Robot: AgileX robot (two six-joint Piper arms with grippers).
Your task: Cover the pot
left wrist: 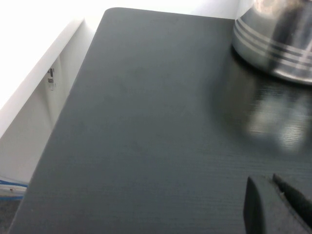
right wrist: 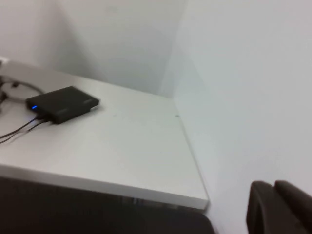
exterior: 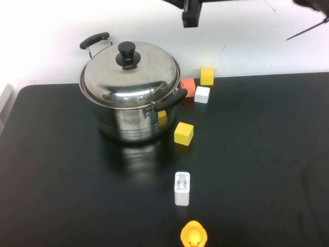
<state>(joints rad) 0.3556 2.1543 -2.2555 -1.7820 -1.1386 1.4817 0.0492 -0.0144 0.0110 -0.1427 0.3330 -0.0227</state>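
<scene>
Stainless steel dominates the high view: the pot (exterior: 134, 121) stands on the black table (exterior: 267, 154) toward its far left part, and the domed lid (exterior: 131, 74) with its black knob (exterior: 128, 54) already sits on it, closing the rim all round. One black side handle (exterior: 94, 40) points to the far left, the other (exterior: 171, 99) to the near right. Just to the right of the pot we see a yellow block (exterior: 183, 133), and close behind that handle an orange block (exterior: 187, 87), a white block (exterior: 202, 94) touching it, and a second yellow block (exterior: 206, 75) at the table's far edge. Nearer to us lies a white charger plug (exterior: 182, 188), and a yellow rubber duck (exterior: 194, 235) sits at the near edge. Neither gripper shows clearly in this view.

From the left wrist view we see the left gripper (left wrist: 273, 204) hovering well above bare table, with the pot's ribbed base (left wrist: 275, 51) well apart from it. Its dark fingers hold nothing; they are pressed together.

From the right wrist view we see the right gripper (right wrist: 278, 207) off the black table, facing a white shelf (right wrist: 112, 151) that carries a small black box with a blue light (right wrist: 61, 104). It holds nothing, and its fingers are nearly closed.
</scene>
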